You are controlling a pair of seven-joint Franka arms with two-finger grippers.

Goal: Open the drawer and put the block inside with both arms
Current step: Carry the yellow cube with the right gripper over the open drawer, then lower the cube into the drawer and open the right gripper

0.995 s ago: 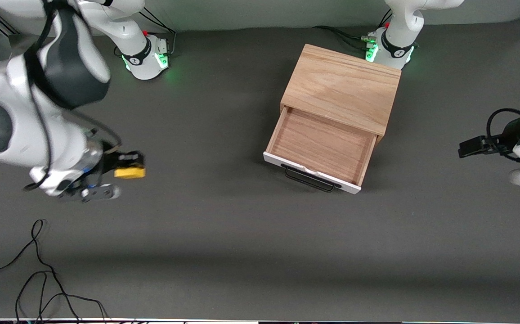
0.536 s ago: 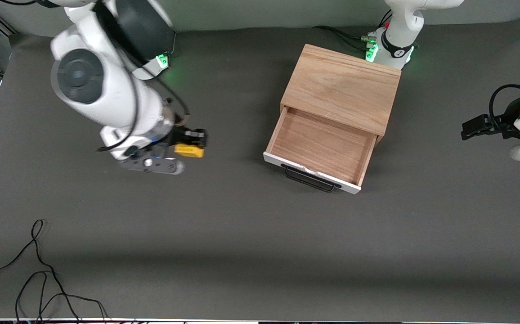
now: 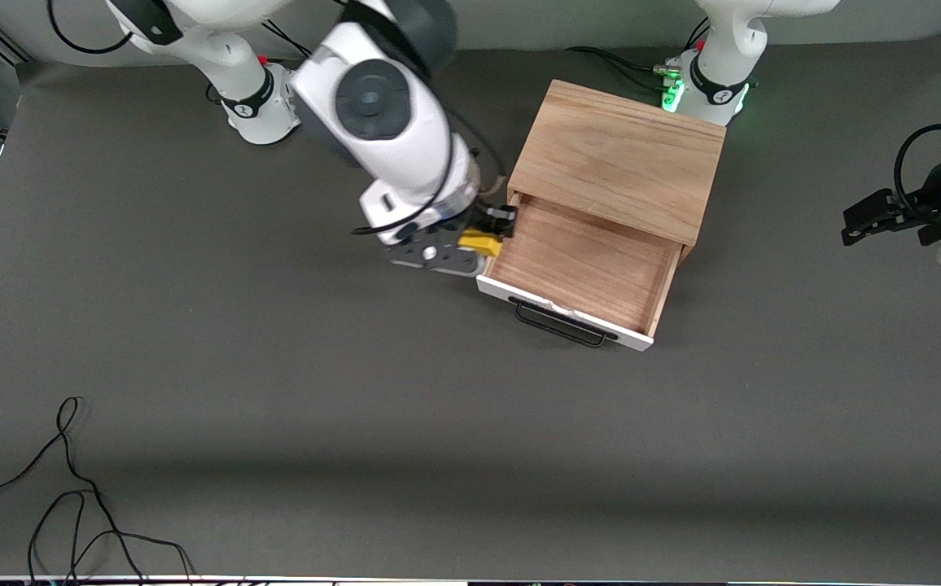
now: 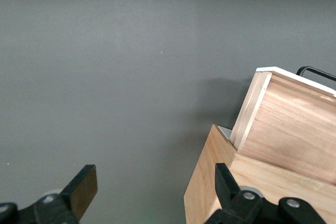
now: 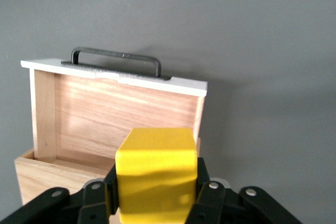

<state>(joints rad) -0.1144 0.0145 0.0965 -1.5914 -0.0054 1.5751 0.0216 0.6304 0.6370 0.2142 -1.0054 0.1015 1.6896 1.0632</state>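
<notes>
Front view: your right gripper (image 3: 488, 232), clamped on the block (image 3: 479, 242), has swung across from the right arm's end to the drawer (image 3: 580, 264) side wall, so release is close; left gripper (image 3: 873, 216) waits apart over bare table. Count: 1 block, 1 drawer, 2 arms. Left wrist view: fingers (image 4: 81, 190) spread, nothing held. Right wrist view: block (image 5: 156, 174) pinched, drawer (image 5: 118, 116) open w/ handle (image 5: 115, 59) visible

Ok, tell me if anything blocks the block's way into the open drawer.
Nothing visible does. The right gripper, shut on the block, is over the drawer's side wall toward the right arm's end. The wood interior is bare. The left gripper, open, waits off toward the left arm's end.
</notes>
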